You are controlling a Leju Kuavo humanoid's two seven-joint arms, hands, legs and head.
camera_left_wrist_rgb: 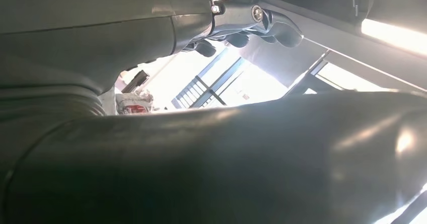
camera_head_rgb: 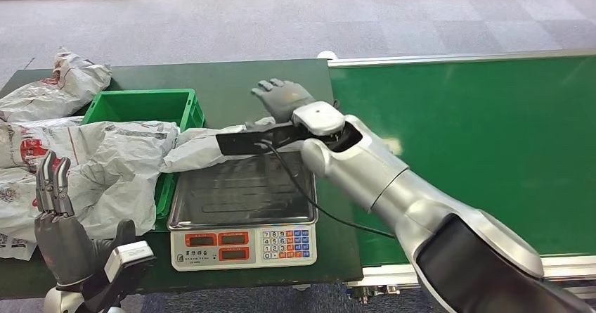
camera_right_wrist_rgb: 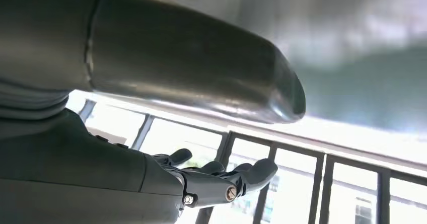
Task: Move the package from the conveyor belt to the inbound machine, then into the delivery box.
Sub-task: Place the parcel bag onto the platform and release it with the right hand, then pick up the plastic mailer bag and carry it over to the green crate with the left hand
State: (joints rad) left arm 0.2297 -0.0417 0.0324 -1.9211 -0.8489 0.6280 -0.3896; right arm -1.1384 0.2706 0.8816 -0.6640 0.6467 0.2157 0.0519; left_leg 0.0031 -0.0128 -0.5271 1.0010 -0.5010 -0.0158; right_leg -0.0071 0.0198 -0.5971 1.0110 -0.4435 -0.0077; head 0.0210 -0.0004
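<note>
Spreading loosely with nothing between them, the fingers [camera_head_rgb: 269,86] of the right hand [camera_head_rgb: 282,99] hover over the dark table [camera_head_rgb: 232,81] just beyond the scale's [camera_head_rgb: 242,214] far edge. Under that wrist, a grey plastic package [camera_head_rgb: 119,160] reaches from the steel weighing pan leftward across the green crate [camera_head_rgb: 140,107]. At near left, the left hand [camera_head_rgb: 60,228] is raised, fingers upright, apart and holding nothing, beside more crumpled bags [camera_head_rgb: 53,88]. To the right runs the green conveyor belt [camera_head_rgb: 485,130].
</note>
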